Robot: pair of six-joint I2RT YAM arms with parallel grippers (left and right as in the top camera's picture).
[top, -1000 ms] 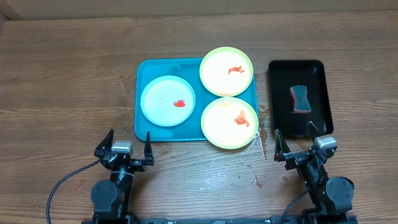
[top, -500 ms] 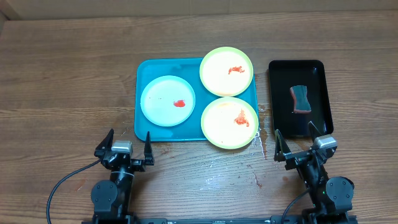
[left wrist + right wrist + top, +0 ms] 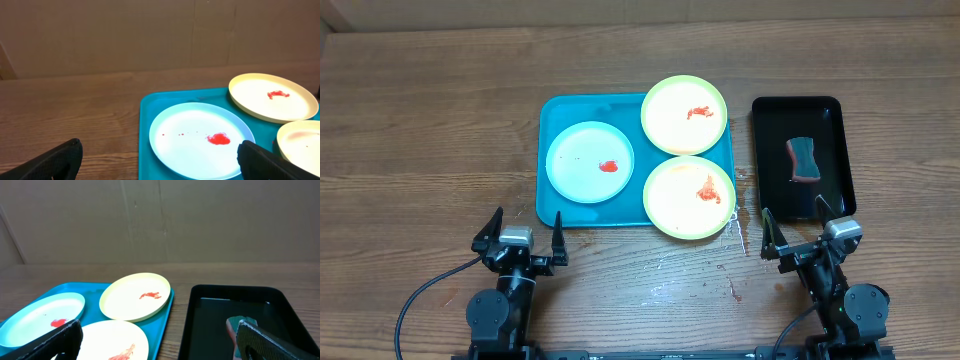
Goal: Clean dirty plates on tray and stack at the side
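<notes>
Nothing is being handled yet, so the task appears to be sitting at its opening step. The left tool (image 3: 528, 222) is hanging at 7 o'clock of the table (image 3: 420, 120) and the right tool (image 3: 796, 222) at 5 o'clock, both spread wide and carrying nothing. The tray (image 3: 552, 110) is lying mid-table. It is carrying the blue-white plate (image 3: 590, 162) at its 9 o'clock, the far yellow plate (image 3: 684, 115) at 1 o'clock and the near yellow plate (image 3: 689, 197) at 5 o'clock. Each plate is showing a red smear, and both yellow plates are overhanging the rim. At 3 o'clock of the tray, a sponge (image 3: 803, 160) is lying in a black tray (image 3: 757, 130). The next move probably calls for the right tool reaching toward 12 o'clock to grip that sponge while the left is steadying a plate.
</notes>
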